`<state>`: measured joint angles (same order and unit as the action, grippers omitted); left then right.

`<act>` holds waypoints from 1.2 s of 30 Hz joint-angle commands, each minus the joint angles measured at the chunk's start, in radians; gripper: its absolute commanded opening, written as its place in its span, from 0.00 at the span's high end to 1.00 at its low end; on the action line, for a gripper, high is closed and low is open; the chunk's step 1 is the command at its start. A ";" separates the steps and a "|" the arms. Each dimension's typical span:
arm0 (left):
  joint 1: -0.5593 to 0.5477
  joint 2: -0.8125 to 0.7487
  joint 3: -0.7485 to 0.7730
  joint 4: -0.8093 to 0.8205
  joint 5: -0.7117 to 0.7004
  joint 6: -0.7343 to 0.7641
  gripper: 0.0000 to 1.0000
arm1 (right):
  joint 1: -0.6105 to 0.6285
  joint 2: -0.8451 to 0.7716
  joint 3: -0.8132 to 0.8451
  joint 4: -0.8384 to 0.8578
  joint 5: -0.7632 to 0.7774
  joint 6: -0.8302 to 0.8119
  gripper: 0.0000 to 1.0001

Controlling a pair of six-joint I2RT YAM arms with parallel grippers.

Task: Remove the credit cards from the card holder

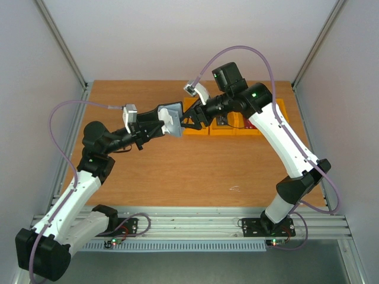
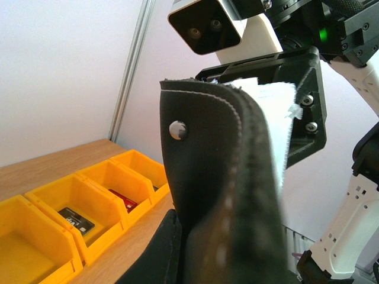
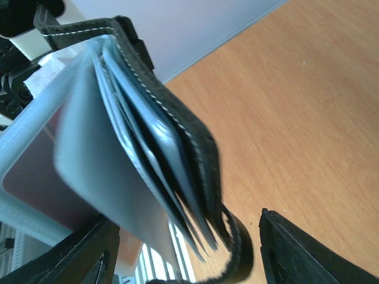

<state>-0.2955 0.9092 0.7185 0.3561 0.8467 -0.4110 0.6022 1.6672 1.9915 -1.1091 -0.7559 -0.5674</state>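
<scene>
The card holder point(image 1: 172, 118) is held up in the air above the table, and my left gripper point(image 1: 155, 127) is shut on its folded side. In the left wrist view its black outside point(image 2: 207, 195) with a snap stud fills the middle. My right gripper point(image 1: 188, 121) faces its open edge. In the right wrist view the grey-blue inner leaves point(image 3: 136, 160) and the black tab point(image 3: 237, 251) hang between the open fingers point(image 3: 314, 248) of that gripper point(image 3: 188, 236), apart from both. I cannot tell which thin leaves are credit cards. A red card point(image 2: 123, 200) and a dark card point(image 2: 77, 219) lie in the bins.
A row of yellow bins point(image 1: 234, 131) stands on the wooden table point(image 1: 177, 171) behind and right of the wallet, under the right arm. In the left wrist view the bins point(image 2: 35, 242) are at the lower left. Grey walls and metal rails enclose the table.
</scene>
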 commanded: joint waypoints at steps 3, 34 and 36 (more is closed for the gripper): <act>-0.012 0.006 0.030 0.075 0.020 0.016 1.00 | 0.059 0.025 0.042 0.027 -0.010 0.016 0.36; -0.021 0.016 -0.006 -0.118 -0.346 0.151 0.01 | 0.291 0.343 0.609 -0.341 0.970 0.231 0.99; -0.022 0.018 -0.006 -0.133 -0.383 0.150 0.01 | 0.291 0.336 0.607 -0.329 0.905 0.207 0.99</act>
<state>-0.3149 0.9226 0.7197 0.2195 0.5209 -0.2607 0.8951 2.0266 2.5629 -1.4303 0.1791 -0.3267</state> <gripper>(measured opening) 0.993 0.105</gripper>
